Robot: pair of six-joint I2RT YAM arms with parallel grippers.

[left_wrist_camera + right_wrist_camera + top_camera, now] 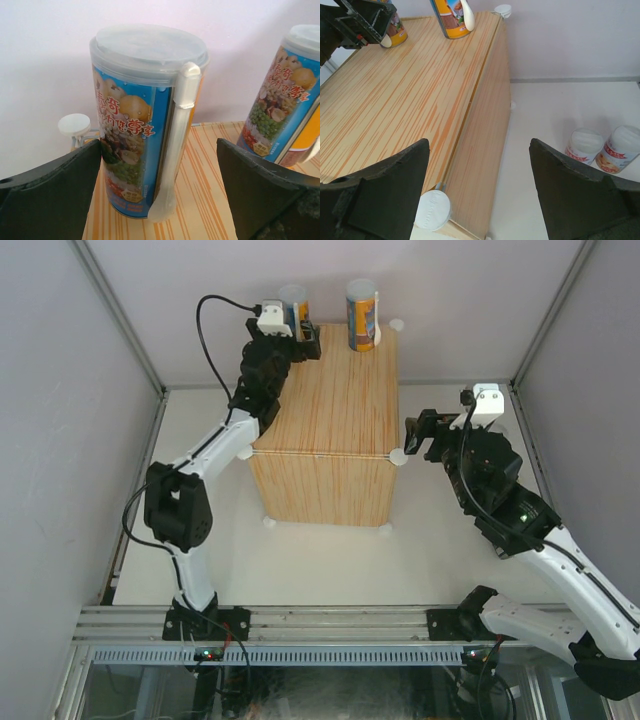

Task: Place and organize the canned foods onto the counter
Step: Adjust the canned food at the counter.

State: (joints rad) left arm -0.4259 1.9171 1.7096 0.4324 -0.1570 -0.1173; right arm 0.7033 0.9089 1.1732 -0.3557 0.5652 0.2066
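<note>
Canned foods, qty in view: 4.

1. Tall blue-orange cans, qty 2, both upright on the wood-grain tabletop [325, 420], at its far edge by the back wall.
   - Tall can no. 1 [135, 125] stands btwn the fingers of the L tool [303, 340]. A white spoon [175, 150] is clipped down its side, facing the tool.
   - Tall can no. 2 [285, 110] stands to the right of the L tool, outside its right finger and apart from no. 1.
2. Short white-red cans, qty 2 ( [585, 146] and [622, 148]), upright and side by side on the white lower tabletop [560, 110]. They sit below and to the right of the R tool [420, 435]. Whether they touch each other cannot be told. The R tool's right finger cuts off their lower edges in the wrist view.

Tools:
- L tool: jaws wide apart around can no. 1, not clamped. The right finger is clearly off the can. The left finger is close at its side, contact not confirmed.
- R tool: jaws apart, nothing btwn them. It hangs over the near right corner of the wood-grain tabletop.

Surroundings and obstructions:
- White corner knobs: 5 counted in the top view. One knob [434, 210] is directly under the R tool. Another knob [74, 125] is left of the L tool, beyond can no. 1.
- The side wall of the wood-grain tabletop drops away under the R tool, to the left of the short cans.
- A black cable [205, 340] loops off the L arm.
</note>
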